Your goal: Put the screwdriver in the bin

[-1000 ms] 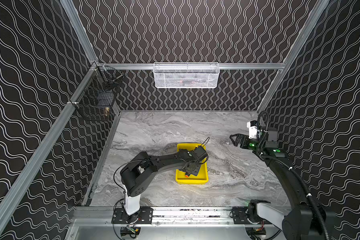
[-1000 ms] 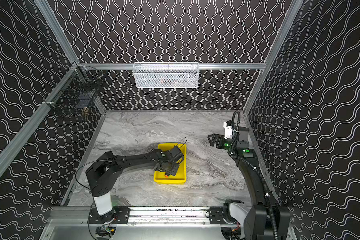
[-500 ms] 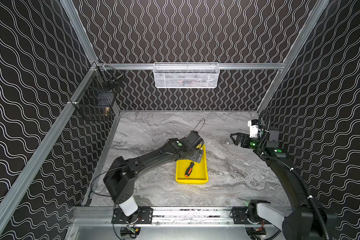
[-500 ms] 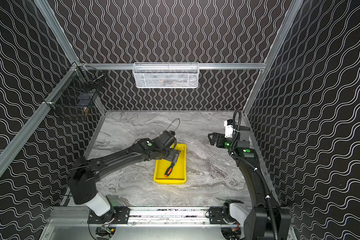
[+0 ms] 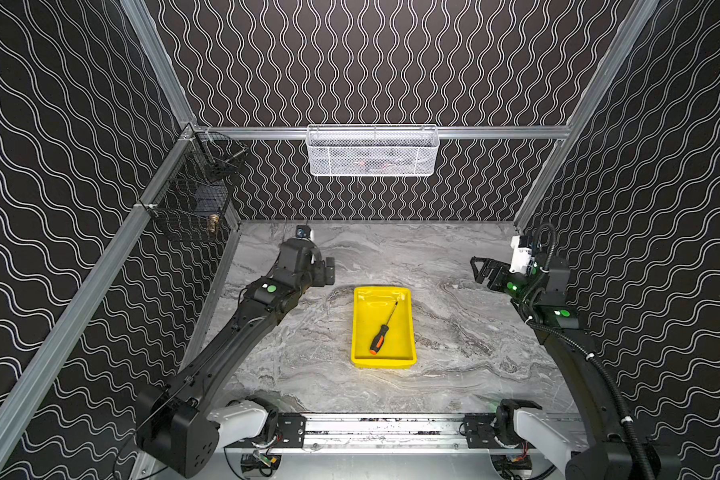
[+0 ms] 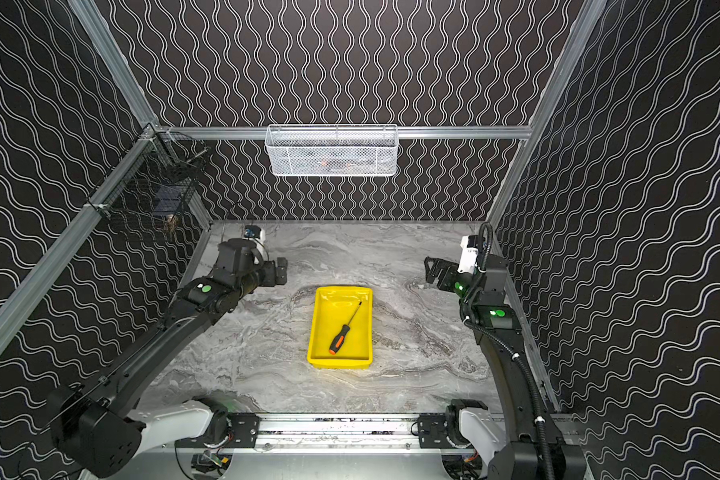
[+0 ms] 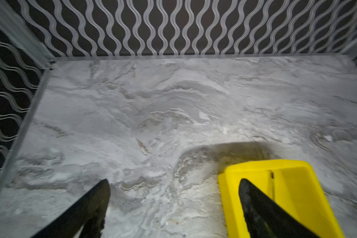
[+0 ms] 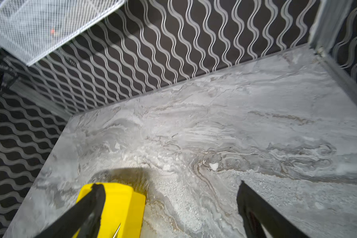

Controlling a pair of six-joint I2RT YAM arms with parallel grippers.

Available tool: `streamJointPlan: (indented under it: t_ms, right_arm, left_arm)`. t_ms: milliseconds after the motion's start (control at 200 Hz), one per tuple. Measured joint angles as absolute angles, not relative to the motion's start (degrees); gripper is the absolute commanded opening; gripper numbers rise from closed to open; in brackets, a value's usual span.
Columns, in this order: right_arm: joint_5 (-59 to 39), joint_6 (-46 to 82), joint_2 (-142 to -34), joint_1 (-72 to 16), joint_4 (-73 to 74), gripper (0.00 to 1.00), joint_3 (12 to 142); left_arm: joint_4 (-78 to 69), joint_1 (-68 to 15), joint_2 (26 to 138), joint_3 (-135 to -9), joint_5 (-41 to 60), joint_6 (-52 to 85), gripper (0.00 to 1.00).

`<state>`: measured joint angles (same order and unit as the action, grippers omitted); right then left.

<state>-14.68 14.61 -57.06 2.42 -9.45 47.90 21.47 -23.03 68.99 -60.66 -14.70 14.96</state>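
Near edge of the tabletop: both arm bases sit on a metal rail. Just beyond, about midway between the left and right edges and nearer the near edge than the far one, sits the bin, long side running near to far. The screwdriver lies flat inside it on a diagonal, orange butt toward the bin's near-left corner, thin shaft pointing to the far-right corner, touched by neither tool. Past the bin's far-left corner, the left tool hangs above bare tabletop, apart from the bin; the left wrist view shows the left tool with jaws spread wide, nothing between them, the bin and a sliver of shaft under one finger. Toward the right edge, level with it, the right tool hovers well apart from the bin; its own wrist view shows the right tool likewise spread and empty. Far edge: a white mesh basket hangs on the back wall's rail; a black wire basket hangs at the far-left corner. Contents of both unclear.
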Motion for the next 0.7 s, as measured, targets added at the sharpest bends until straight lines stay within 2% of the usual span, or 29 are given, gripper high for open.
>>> streamJointPlan:
  t_ms: [405, 586, 701]
  right_arm:
    - [-2.6, 15.3, -53.4, 2.4, 1.7, 1.00, 39.8]
    - [-1.8, 10.8, -53.1, 2.4, 13.8, 1.00, 28.1]
    - [-1.1, 8.3, -54.8, 2.4, 18.8, 1.00, 25.9]
  left_arm:
    - [7.1, -16.9, 69.7, -46.9, -23.4, 14.5, 0.99]
    - [0.2, -12.5, 70.5, -42.2, -21.1, 14.2, 0.99]
    - [-6.2, -9.5, 69.6, -36.3, -18.1, 12.9, 0.99]
